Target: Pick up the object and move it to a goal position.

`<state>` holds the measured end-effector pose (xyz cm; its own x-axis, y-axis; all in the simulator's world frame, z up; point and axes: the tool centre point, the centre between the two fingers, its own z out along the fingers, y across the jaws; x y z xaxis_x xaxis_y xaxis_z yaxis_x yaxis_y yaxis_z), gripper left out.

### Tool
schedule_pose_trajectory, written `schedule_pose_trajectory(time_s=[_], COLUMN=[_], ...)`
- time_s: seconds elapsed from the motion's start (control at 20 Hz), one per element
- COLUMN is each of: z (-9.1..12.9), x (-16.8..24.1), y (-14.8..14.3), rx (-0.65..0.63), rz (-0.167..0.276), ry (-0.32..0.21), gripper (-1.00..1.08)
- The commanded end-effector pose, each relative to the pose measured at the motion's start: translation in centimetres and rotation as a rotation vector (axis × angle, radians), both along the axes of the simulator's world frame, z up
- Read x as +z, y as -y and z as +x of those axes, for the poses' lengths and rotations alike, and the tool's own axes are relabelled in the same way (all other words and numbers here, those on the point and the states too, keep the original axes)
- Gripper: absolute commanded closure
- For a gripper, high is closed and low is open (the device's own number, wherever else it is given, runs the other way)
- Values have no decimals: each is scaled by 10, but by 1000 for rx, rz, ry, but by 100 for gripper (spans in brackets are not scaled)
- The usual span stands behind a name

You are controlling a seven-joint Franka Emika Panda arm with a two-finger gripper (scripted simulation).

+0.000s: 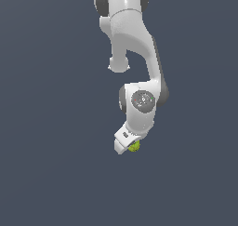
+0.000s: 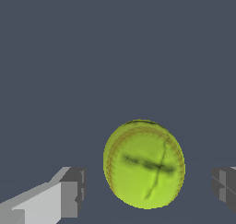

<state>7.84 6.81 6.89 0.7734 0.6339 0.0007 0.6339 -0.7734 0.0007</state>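
The yellow-green ball [image 2: 144, 164] sits between the two grey fingertip pads [image 2: 73, 191] of the gripper [image 2: 150, 191], with clear gaps of dark background on either side, so the claw stands wide and touches nothing. In the wrist view the ball looks slightly taller than wide, a near-round shape with no real long axis; a dark seam-like streak crosses its face almost level, met by a thinner dark line running nearly upright, and a faint ring of reddish stitching follows its outline. The exterior view shows none of these markings: there the ball [image 1: 134, 146] is only a small bright patch peeking out beside the lower end of the white gripper [image 1: 126, 145], mostly hidden by the hand body. That view instead shows the white arm [image 1: 132, 43] reaching down from the top edge, bent at the wrist joint, against the plain dark blue-grey ground [image 1: 46, 174]. Whether the ball rests on that ground cannot be told from either view.
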Motion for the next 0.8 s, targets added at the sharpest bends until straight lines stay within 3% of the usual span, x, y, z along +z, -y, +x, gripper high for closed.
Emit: schedule_pose_trajectory(time_s=[0.0, 0.4, 0.45, 0.75], z=[-1, 1, 1, 1], x=[-15, -27, -27, -27], y=[0, 0, 0, 0], rx=[2, 2, 2, 2], rz=[0, 0, 0, 0], ry=[-1, -1, -1, -1], gripper=[-92, -92, 108, 108])
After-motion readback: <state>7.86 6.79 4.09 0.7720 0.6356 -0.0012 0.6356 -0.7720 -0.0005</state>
